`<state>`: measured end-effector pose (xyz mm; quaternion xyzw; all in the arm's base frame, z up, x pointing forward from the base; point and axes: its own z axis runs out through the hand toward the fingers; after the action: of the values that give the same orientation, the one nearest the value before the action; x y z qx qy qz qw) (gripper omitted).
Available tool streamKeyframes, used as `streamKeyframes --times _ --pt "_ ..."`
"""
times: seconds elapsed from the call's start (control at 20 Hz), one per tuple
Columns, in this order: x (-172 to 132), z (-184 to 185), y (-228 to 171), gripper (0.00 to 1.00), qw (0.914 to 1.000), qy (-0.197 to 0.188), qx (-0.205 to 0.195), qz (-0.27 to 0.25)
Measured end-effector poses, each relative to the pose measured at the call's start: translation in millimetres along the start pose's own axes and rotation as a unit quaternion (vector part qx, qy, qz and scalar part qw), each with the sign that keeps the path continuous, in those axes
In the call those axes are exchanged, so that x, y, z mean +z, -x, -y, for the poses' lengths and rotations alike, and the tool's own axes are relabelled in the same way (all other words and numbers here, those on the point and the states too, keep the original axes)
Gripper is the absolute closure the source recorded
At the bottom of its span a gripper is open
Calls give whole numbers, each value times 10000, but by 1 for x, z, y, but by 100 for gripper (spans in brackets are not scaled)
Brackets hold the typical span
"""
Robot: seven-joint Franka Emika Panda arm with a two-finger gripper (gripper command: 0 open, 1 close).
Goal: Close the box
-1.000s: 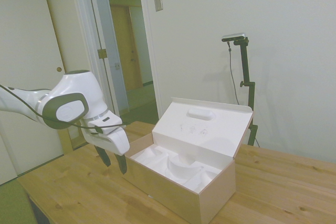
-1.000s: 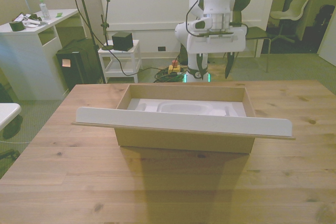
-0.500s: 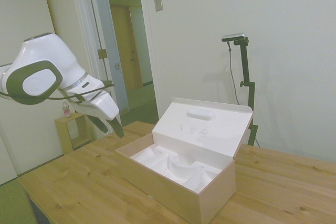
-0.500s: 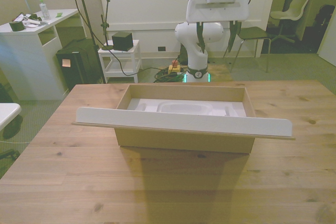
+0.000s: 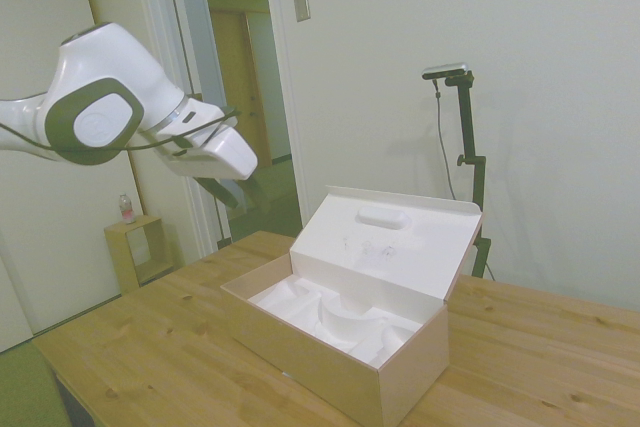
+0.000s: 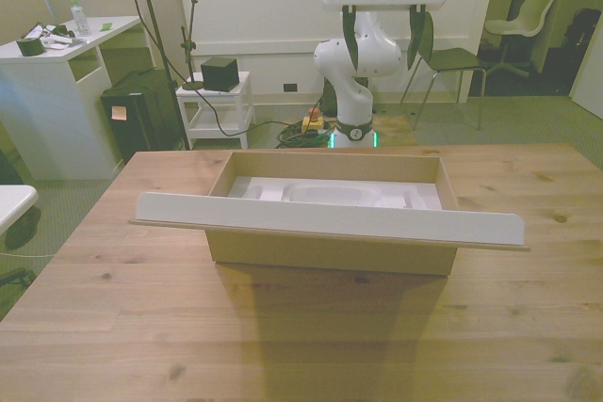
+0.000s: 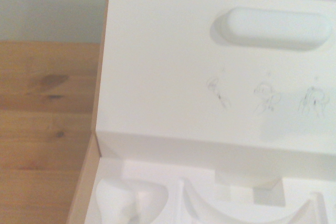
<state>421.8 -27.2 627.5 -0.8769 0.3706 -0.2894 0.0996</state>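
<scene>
The box point(image 5: 335, 352) stands open in the middle of the wooden table, tan outside, with a white molded insert point(image 5: 335, 315) inside. Its lid point(image 5: 392, 239) stands up at a slant on the far long side and carries an oval bump point(image 5: 383, 217). In the front view the lid's edge point(image 6: 330, 218) overhangs the box's front wall point(image 6: 330, 251). My gripper point(image 5: 240, 194) hangs high in the air, above and apart from the box's open long side, tilted toward the lid. It is open and holds nothing point(image 6: 382, 40). The wrist view shows the lid's white inner face point(image 7: 168, 82), the bump point(image 7: 273, 27) and the insert point(image 7: 210, 198).
A small wooden cube shelf point(image 5: 135, 247) stands on the floor behind the table, by a doorway. Off the table in the front view are a white desk point(image 6: 57, 82), a white cart point(image 6: 215, 105) with a black cube, and a chair point(image 6: 523, 16). Bare table point(image 6: 301, 345) surrounds the box.
The gripper rose from beside the box's rim to well above it, then moved toward the lid and tilted forward. The box and lid have not moved.
</scene>
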Motion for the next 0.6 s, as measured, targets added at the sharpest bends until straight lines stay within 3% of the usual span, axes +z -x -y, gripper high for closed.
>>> streamKeyframes --times 0.6 --pt "-9 83 -104 0 9993 52 -261 -246"
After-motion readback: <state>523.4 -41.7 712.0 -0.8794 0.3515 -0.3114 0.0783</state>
